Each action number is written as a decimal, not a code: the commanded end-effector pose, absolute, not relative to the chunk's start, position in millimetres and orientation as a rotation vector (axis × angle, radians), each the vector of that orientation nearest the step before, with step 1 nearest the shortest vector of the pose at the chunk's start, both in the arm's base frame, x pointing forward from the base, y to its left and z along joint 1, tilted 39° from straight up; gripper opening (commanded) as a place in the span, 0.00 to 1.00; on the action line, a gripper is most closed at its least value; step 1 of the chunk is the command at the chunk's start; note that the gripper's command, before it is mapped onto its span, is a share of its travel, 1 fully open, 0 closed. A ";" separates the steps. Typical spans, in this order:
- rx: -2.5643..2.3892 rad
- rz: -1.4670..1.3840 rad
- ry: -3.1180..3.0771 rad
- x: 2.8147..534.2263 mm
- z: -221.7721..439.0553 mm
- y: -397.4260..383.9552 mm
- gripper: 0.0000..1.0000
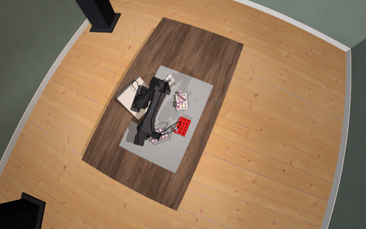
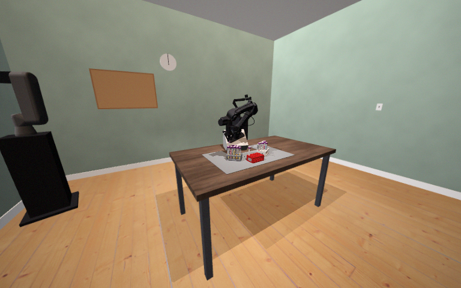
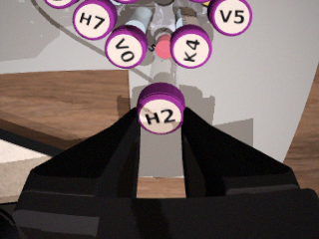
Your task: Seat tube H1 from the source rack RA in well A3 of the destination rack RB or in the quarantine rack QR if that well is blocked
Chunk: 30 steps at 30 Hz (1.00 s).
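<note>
My gripper [image 3: 160, 118] is shut on tube H2 [image 3: 160, 117], a purple-rimmed white cap. In the wrist view it is nearer the camera than caps V0 [image 3: 125, 51], K4 [image 3: 190, 50], H7 [image 3: 92, 21] and V5 [image 3: 231, 17], and apart from them. The grey rack RA [image 2: 235, 159] holds several tubes; the arm partly covers it in the top view. White rack RB [image 1: 181, 109] holds several tubes. Red rack QR [image 1: 183, 126] [image 2: 255, 158] has one tube [image 1: 176, 129] at its near-left edge. No label H1 is readable.
The black arm [image 1: 154, 108] [image 2: 238, 116] spans above the mat between its base and RA. A small white panel [image 1: 169, 79] sits on the mat's far end, partly beside the arm. QR stands between RA and RB. A thin cable loops over the RA and QR area.
</note>
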<state>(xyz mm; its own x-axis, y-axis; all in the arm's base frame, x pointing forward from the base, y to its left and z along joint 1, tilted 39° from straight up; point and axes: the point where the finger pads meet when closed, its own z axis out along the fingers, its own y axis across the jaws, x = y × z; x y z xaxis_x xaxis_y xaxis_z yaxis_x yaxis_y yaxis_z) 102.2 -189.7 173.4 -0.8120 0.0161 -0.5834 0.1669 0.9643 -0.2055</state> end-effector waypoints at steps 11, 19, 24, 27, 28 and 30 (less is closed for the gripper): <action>0.130 -0.353 2.493 105.8 169.2 -192.2 0.00; 0.132 -0.336 2.497 107.8 164.7 -194.0 0.00; 0.139 -0.315 2.502 108.9 159.5 -195.6 0.00; 0.135 -0.343 2.497 109.1 165.3 -200.6 0.00; 0.134 -0.334 2.500 109.8 162.2 -198.8 0.00; 0.137 -0.330 2.501 109.6 159.7 -197.3 0.00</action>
<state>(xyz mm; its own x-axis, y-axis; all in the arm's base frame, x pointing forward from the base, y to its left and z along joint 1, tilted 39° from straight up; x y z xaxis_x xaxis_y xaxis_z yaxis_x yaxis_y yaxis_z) 109.2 -193.2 163.6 -0.8116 0.0126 -0.5840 0.1618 0.9655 -0.2041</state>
